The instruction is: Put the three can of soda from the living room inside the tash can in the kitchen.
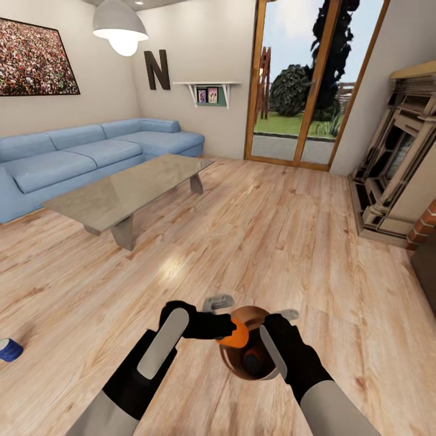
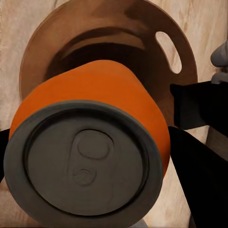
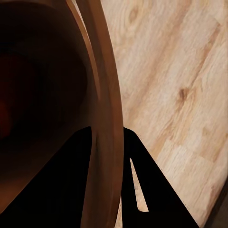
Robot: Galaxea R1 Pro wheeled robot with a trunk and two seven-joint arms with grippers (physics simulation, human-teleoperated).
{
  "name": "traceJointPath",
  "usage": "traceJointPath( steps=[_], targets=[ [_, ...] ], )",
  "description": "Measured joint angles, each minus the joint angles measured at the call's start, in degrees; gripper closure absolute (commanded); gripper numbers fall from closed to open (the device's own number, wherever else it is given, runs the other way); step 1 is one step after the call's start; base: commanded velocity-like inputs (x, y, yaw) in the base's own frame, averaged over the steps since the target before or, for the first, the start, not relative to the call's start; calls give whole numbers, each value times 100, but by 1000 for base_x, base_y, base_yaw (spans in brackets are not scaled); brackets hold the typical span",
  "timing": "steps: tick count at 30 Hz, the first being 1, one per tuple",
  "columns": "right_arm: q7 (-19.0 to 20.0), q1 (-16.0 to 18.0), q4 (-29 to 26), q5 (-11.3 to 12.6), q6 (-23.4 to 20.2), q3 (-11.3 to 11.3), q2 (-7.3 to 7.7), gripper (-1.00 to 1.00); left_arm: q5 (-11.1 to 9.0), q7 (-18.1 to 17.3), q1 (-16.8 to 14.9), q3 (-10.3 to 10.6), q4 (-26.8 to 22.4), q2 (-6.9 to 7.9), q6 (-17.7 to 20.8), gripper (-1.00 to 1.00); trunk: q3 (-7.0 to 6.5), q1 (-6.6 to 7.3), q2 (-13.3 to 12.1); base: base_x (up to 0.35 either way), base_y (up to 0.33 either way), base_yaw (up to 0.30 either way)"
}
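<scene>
One orange can (image 1: 235, 333), lying on its side with a dark grey top and pull tab facing the wrist camera, is pinched between the left gripper (image 1: 227, 327) fingers, right over the mouth of the bin (image 1: 242, 357). The bin is round, glossy brown (dark inside, with a slot handle in its rim), and the right gripper (image 1: 274, 339) clamps its rim, one finger inside and one outside. Another can (image 1: 9, 349), blue with a silver top, lies on the wood floor (image 1: 272, 242) at the near left. Farther off stand a glass coffee table (image 1: 121, 191) and a blue sofa (image 1: 85, 151).
</scene>
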State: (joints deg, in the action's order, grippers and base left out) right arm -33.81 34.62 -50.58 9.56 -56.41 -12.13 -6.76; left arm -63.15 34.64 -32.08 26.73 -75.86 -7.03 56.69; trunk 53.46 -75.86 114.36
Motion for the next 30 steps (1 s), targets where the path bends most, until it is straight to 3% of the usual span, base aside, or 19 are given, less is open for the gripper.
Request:
traceJointPath(
  steps=[7, 13, 18, 23, 30],
  targets=[
    [3, 0, -10, 16, -14, -217, -55, 100, 3, -3, 0, 54, 103, 0, -201, 100, 0, 0, 0, 0, 0, 0],
    [-2, -1, -11, -27, -40, -275, -67, 100, 6, -17, 0, 107, 184, 3, -325, 100, 0, 0, 0, 0, 0, 0],
    [-1, -1, -11, -12, -35, -287, -69, 100, 3, -174, -19, 466, 463, 3, -724, 100, 0, 0, 0, 0, 0, 0],
    [-1, -1, -14, -14, -38, -297, -70, 100, 34, -239, -30, 592, 577, 15, -945, 100, 0, 0, 0, 0, 0, 0],
    [-1, -1, -20, -16, -45, -329, -70, 100, 500, -474, -31, 621, 821, 12, -1178, 100, 0, 0, 0, 0, 0, 0]
  ],
)
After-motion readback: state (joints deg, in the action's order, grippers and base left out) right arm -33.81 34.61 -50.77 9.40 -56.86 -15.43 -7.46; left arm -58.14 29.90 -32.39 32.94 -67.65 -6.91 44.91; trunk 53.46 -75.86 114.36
